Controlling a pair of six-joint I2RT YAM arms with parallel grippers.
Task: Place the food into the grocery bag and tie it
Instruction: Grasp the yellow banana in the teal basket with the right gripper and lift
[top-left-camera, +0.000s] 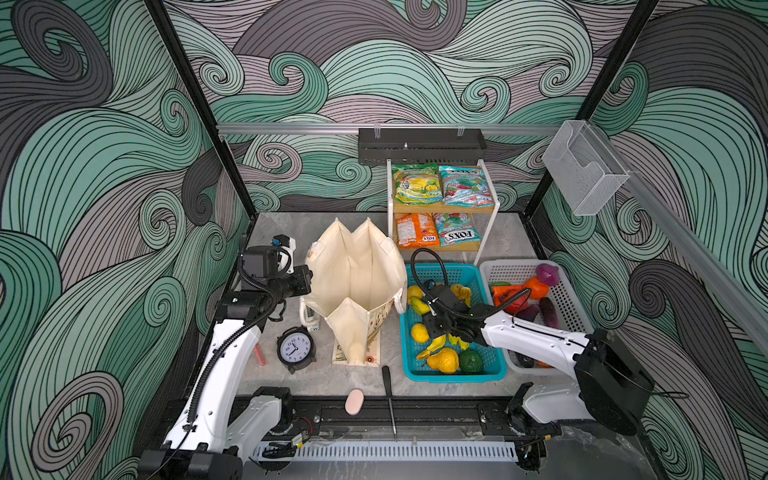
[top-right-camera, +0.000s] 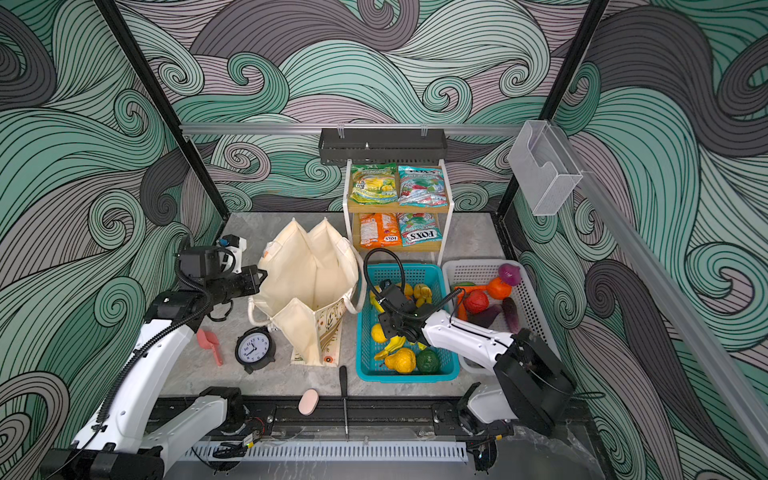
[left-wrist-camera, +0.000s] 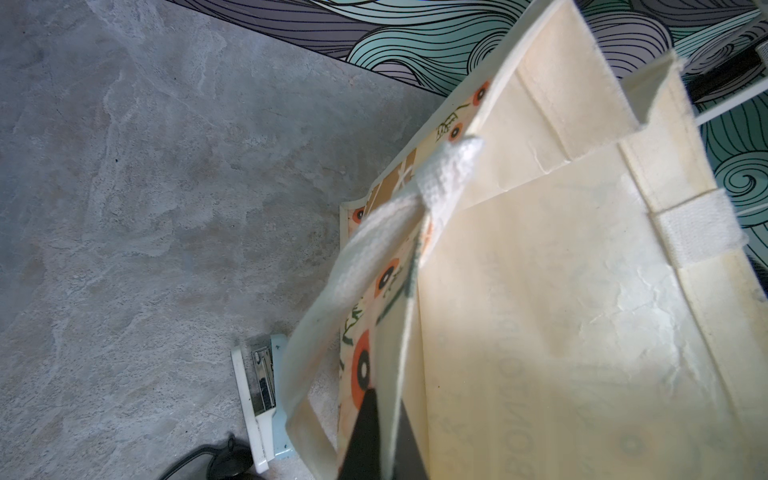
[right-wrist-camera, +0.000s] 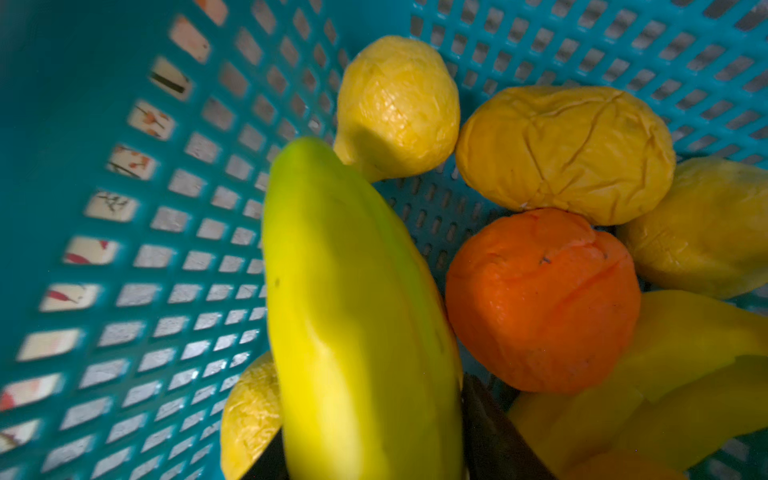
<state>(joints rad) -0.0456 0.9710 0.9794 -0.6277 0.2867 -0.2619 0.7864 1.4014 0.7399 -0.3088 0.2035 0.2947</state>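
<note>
The cream grocery bag (top-left-camera: 357, 282) (top-right-camera: 307, 274) stands open in the middle of the table. My left gripper (top-left-camera: 308, 279) (left-wrist-camera: 388, 399) is shut on the bag's left rim, one dark finger (left-wrist-camera: 365, 436) on each side of the cloth, next to a white strap handle (left-wrist-camera: 440, 178). My right gripper (top-left-camera: 422, 306) (right-wrist-camera: 374, 457) reaches down into the teal basket (top-left-camera: 453, 376) (right-wrist-camera: 104, 124), its fingers closing around a yellow-green banana (right-wrist-camera: 353, 291). An orange (right-wrist-camera: 540, 299), a lemon (right-wrist-camera: 399, 104) and other yellow fruit lie beside it.
A white basket (top-left-camera: 573, 307) of vegetables stands right of the teal one. Snack packets (top-left-camera: 415, 183) lie on a two-tier shelf behind. A black clock (top-left-camera: 295, 347), a pink pad (top-left-camera: 354, 401), a screwdriver (top-left-camera: 388, 395) and a pink scoop (top-right-camera: 210, 343) lie near the front.
</note>
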